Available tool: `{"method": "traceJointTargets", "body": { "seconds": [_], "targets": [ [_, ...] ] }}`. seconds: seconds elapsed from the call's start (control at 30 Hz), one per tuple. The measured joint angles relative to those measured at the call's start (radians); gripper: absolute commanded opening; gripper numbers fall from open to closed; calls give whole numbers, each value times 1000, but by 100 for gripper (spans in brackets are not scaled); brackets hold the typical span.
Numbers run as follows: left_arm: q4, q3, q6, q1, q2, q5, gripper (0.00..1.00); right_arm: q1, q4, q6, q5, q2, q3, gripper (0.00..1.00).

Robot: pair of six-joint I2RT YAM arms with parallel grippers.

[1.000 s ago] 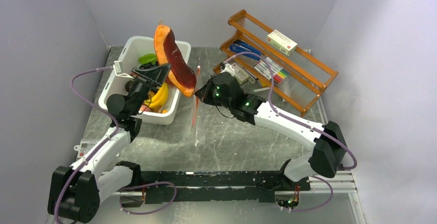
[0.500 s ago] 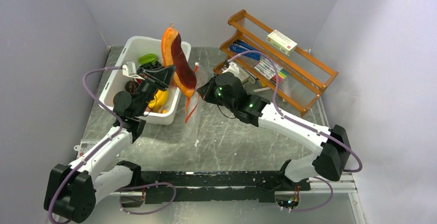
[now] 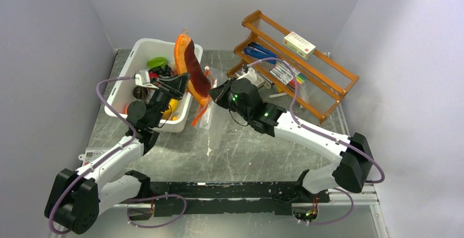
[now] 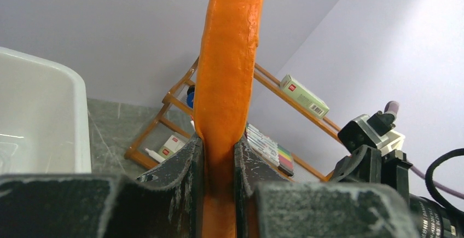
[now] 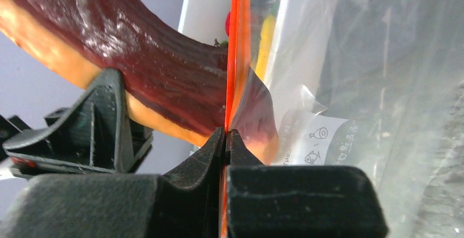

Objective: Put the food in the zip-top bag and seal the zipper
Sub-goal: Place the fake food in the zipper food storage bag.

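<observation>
Over the marbled grey tabletop (image 3: pixel 246 150), beside the far-left white plastic bin (image 3: pixel 127 65), hangs the clear, crinkly zip-top bag (image 5: pixel 383 85); its label (image 5: pixel 314 139) shows little fish and printed characters too small to read. The left pincer (image 4: pixel 219 145) clamps the glossy red-brown, orange-rimmed slab (image 3: pixel 194 74), now tilted nearer the bag, its tip seemingly inside the mouth. The right pincer (image 5: pixel 225 134) pinches the orange-red zipper (image 5: pixel 238 46).

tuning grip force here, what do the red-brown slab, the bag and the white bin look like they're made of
Slab: probably moulded plastic, glossy; highlights streak its dark face, the orange rim looks duller. Bag: thin clear plastic film; see-through, with creases and crinkles. White bin: seemingly rigid plastic, smooth with a soft sheen and rounded rim.
</observation>
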Motion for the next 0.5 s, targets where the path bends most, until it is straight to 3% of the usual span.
{"method": "traceJointTargets", "body": {
  "seconds": [0.5],
  "targets": [
    [172,-67,-148,-2,-6,-2,7,-13,100,145,-3,-25,-64,0]
  ]
}}
